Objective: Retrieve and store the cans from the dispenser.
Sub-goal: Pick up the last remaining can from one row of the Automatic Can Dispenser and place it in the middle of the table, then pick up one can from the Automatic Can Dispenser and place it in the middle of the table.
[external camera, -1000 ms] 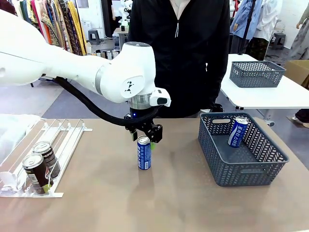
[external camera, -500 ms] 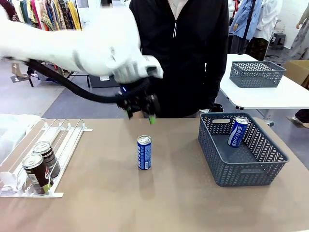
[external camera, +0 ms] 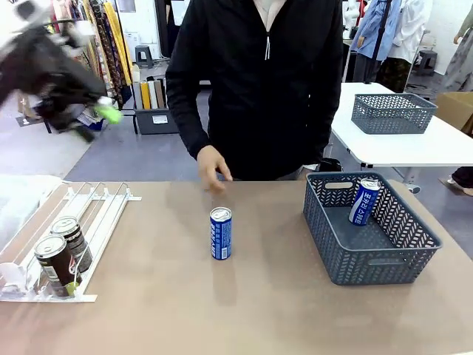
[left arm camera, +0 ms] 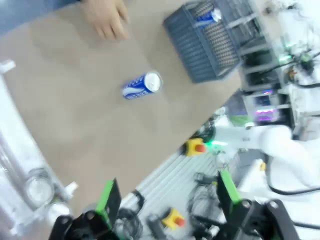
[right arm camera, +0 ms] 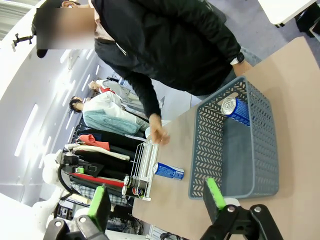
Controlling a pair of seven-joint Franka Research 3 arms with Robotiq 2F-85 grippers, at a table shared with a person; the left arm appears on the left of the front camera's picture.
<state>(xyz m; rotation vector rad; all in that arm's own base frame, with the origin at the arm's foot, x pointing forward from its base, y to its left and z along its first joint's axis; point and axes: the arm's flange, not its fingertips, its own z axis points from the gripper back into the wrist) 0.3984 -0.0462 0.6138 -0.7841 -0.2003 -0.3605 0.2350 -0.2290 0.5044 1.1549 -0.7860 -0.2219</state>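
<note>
Mid-transfer, by my reading. A blue can [external camera: 220, 233] stands upright at the table's [external camera: 148, 310] middle, free; a person's hand [external camera: 213, 166] hovers just beyond it. The left gripper [left arm camera: 166, 189] hangs high off the far left corner, jaws spread, empty, well apart from that can. The right gripper [right arm camera: 155, 190]: jaws spread too, empty. Two dark cans [external camera: 53, 255] sit at the dispenser's [external camera: 96, 207] low end, near left corner; next pick probably there, jaws straddling the front one.

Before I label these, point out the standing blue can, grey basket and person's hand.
standing blue can [external camera: 220, 235], front view, printed side.
grey basket [external camera: 355, 266], front view, near wall.
person's hand [external camera: 213, 167], front view, its back.
</note>
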